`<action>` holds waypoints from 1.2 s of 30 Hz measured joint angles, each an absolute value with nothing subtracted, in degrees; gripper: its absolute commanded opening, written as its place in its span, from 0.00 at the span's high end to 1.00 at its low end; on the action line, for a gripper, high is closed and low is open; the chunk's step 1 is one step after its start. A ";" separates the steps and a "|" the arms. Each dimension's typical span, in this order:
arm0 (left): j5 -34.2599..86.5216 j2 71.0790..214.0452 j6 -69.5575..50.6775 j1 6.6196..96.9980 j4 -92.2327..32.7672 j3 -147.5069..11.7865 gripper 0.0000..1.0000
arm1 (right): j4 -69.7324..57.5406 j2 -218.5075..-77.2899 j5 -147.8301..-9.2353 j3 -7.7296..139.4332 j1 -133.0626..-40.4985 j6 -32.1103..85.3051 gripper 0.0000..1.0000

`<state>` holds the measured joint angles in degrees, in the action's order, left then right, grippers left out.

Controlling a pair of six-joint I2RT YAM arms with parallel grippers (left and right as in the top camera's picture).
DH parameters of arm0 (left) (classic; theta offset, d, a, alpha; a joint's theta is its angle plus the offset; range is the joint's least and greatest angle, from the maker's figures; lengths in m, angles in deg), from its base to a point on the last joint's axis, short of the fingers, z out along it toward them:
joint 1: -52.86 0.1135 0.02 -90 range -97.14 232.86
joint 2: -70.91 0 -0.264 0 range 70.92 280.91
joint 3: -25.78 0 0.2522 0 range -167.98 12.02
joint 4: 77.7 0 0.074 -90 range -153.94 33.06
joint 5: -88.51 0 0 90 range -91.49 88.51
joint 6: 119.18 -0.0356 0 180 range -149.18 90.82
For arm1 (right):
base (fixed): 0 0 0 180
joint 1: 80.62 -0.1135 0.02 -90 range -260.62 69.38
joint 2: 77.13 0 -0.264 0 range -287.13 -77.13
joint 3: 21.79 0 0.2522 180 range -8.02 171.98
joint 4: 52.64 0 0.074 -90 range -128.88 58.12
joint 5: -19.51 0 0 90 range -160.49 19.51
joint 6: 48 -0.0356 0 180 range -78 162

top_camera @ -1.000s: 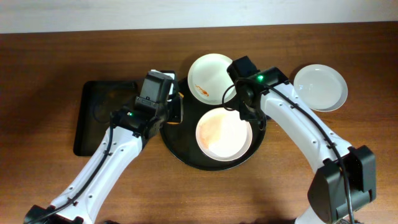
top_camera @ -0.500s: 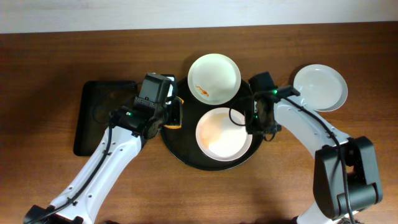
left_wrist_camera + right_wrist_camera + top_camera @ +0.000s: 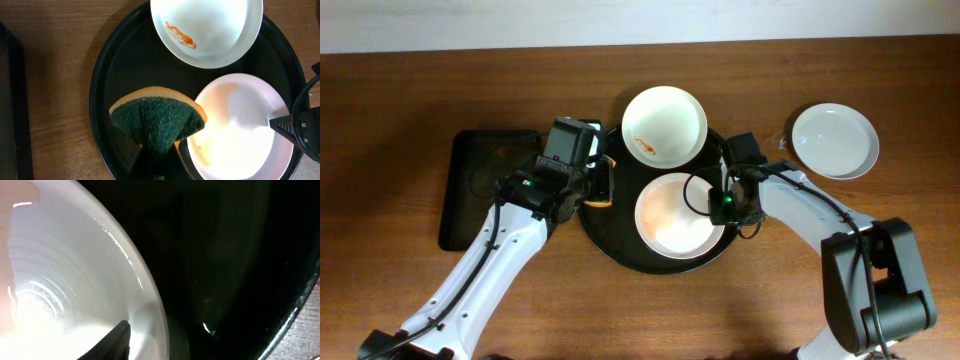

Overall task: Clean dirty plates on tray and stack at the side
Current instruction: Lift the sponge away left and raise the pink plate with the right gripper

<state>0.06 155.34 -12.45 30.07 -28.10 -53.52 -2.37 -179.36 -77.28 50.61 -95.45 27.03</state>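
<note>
— What is the left gripper doing?

— Its jaws are clamped on a sponge, with the green side toward the wrist camera and an orange edge behind it. The sponge hangs over the left part of the round tray, just beside the pink plate. It does not touch the tray floor.

— And the right gripper?

— It sits at the right edge of that pink plate, inside the round tray. One fingertip lies on the plate's inner slope, just within the rim. The other finger is lost in the dark outside it, so I cannot tell whether the jaws pinch the rim or only straddle it.

— Where are the plates?

— The pink plate lies flat in the near half of the round tray, with a faint orange tinge on its left side. The smeared plate, white with an orange streak at its left, sits at the tray's far edge, overlapping the rim. The pale plate rests on the table to the right of the tray, apart from it.

— Anything else?

— A black rectangular tray lies to the left of the round tray.
</note>
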 measured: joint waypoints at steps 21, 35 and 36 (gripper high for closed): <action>0.14 155.34 -12.47 30.07 -28.13 -53.52 1.00 | 18.74 -179.19 -67.86 70.37 -95.77 27.71 0.96; 0.10 155.34 -12.47 30.07 -27.03 -53.43 1.00 | 33.54 -179.19 -36.91 85.14 -111.51 28.50 0.96; 0.10 155.34 -12.47 30.07 -27.03 -53.39 1.00 | 33.56 -179.19 -34.31 85.14 -112.63 28.52 0.96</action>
